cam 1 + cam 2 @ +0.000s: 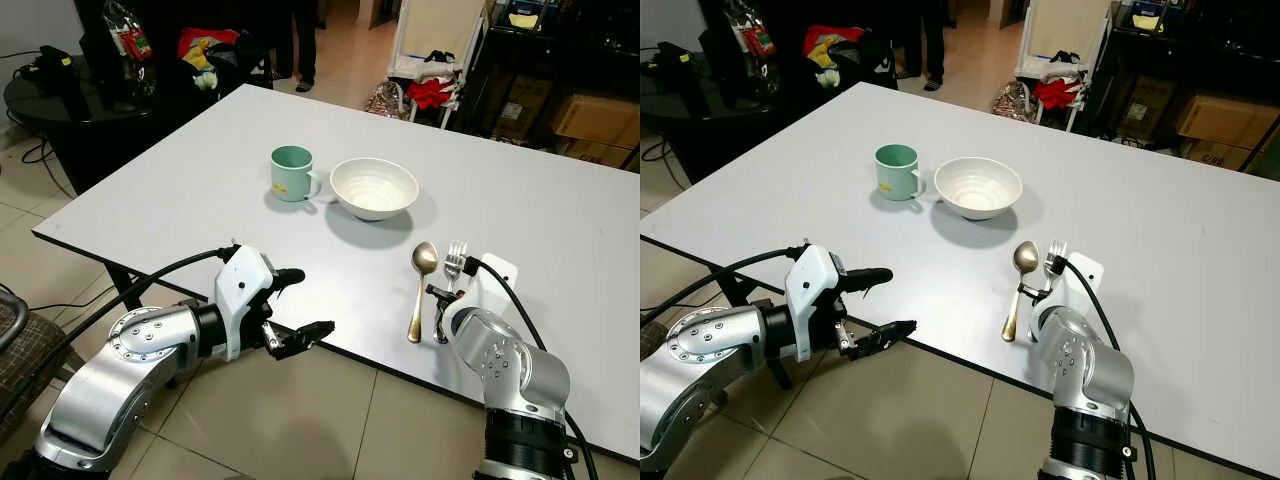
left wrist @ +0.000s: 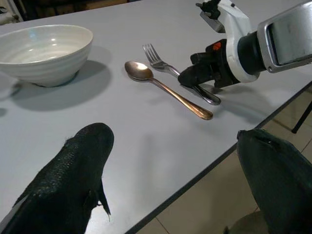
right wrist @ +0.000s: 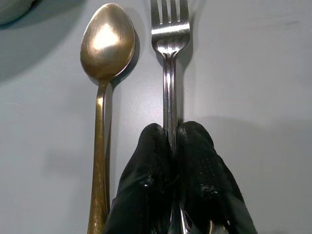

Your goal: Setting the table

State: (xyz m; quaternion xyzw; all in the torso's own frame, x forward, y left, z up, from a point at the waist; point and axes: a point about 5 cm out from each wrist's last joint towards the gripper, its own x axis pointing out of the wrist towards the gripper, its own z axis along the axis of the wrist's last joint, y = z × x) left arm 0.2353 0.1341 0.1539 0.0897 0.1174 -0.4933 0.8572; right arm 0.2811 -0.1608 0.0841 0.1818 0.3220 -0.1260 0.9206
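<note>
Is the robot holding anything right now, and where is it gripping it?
The right gripper pinches the fork by its handle; the left gripper is open and holds nothing.

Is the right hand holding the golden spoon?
No, the right hand is shut on the handle of the silver fork, while the golden spoon lies untouched beside it on the table.

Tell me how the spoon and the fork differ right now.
The spoon is golden with a rounded bowl; the fork is silver with tines. The spoon lies free, while the right pincer is shut on the fork's handle. Both lie side by side on the white table, heads towards the bowl.
</note>
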